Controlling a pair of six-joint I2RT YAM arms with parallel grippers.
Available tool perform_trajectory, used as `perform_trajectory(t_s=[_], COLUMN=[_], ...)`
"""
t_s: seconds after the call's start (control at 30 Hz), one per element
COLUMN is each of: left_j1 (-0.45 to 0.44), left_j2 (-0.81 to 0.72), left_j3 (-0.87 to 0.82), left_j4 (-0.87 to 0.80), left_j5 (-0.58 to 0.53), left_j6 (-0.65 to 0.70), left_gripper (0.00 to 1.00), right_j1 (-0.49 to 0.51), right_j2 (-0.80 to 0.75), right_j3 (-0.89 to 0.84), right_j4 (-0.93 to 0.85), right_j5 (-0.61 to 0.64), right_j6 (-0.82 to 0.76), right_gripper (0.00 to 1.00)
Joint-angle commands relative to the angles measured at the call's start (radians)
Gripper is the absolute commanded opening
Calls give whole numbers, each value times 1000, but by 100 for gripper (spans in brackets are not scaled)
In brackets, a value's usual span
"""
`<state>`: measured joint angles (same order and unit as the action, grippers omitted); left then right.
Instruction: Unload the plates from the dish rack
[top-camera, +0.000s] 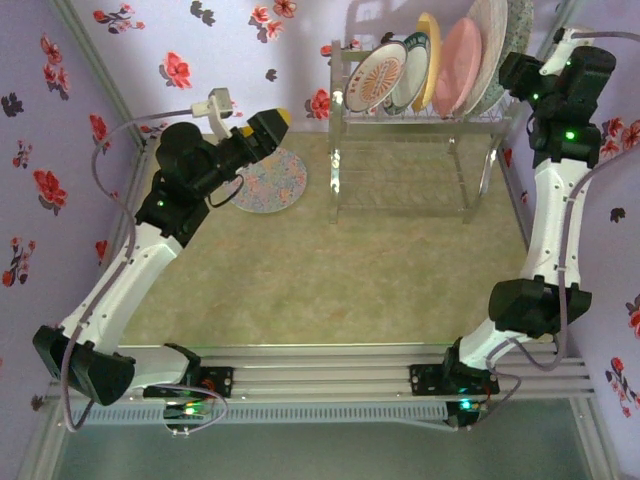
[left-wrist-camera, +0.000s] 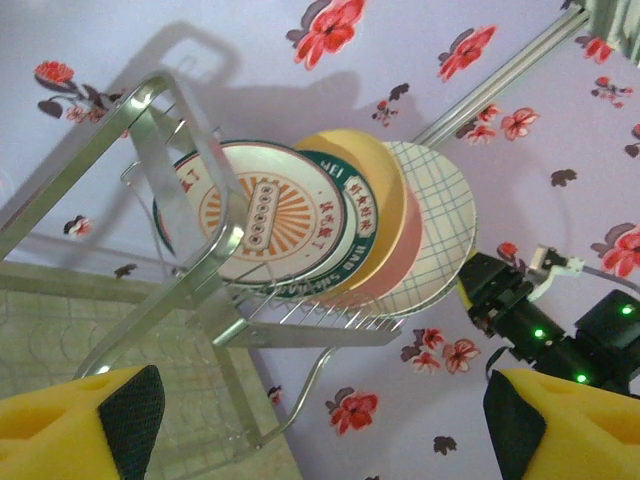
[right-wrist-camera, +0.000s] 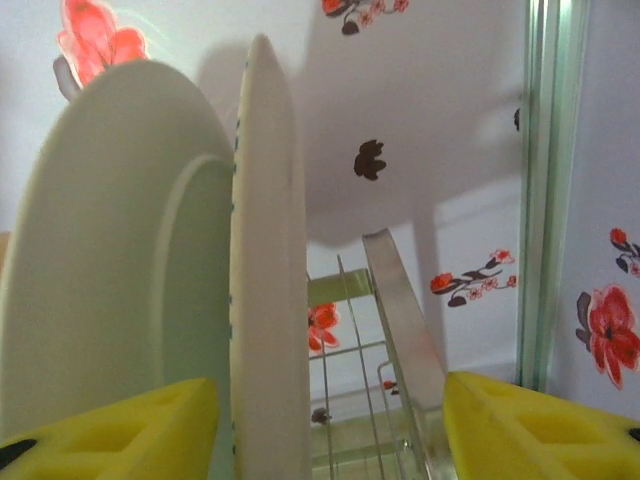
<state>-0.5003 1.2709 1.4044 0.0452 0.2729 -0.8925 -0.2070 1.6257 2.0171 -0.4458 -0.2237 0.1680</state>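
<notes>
The dish rack (top-camera: 405, 118) stands at the back of the table with several plates upright in it: an orange radial one (top-camera: 376, 77), a teal-rimmed one (top-camera: 410, 70), a yellow one (top-camera: 428, 52), a pink one (top-camera: 460, 65) and a checked one (top-camera: 490, 45). My right gripper (top-camera: 512, 72) is at the rack's right end, closing. In its wrist view the rim of the last cream plate (right-wrist-camera: 268, 250) stands between the jaws (right-wrist-camera: 330, 410), close to the left finger (right-wrist-camera: 150, 430) and apart from the right one. My left gripper (top-camera: 274, 126) hovers open and empty (left-wrist-camera: 320, 420), facing the rack (left-wrist-camera: 190, 150).
A speckled plate (top-camera: 270, 182) lies flat on the table under the left gripper. Flowered walls close in the back and both sides. The rack's end rail (right-wrist-camera: 400, 320) runs just right of the plate in the right wrist view. The right arm (left-wrist-camera: 520, 310) shows beyond the rack.
</notes>
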Motion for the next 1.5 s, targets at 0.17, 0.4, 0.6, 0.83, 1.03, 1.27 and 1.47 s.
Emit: perform_trajectory(t_s=[0.17,0.4,0.6,0.83,1.03,1.27,1.47], left_j1=[-11,-11,-11,-11,-12,-11,-11], left_j2=[-3,6,7,6,4,1,0], left_j3=[64,75,63,52,51,51,52], left_j4=[81,84,87,94,91,91,91], left_j5=[8,9,8,8,6,7,7], left_j6=[29,26,26,21,22,22,18], left_gripper=[86,87,86,86,86,86,86], right_j1=[34,51,74,105,117,138,179], right_j2=[10,8,0,2,11,6,3], right_j3=[22,12,-1,10,28,43,77], right_j4=[-25,-33,-24,-28,-40,-37,-42], right_j5=[71,95,152,217,248,290,384], right_j6=[-46,-67,-81,-102,-106,-122,-130], right_gripper=[52,45,36,20,7,0,0])
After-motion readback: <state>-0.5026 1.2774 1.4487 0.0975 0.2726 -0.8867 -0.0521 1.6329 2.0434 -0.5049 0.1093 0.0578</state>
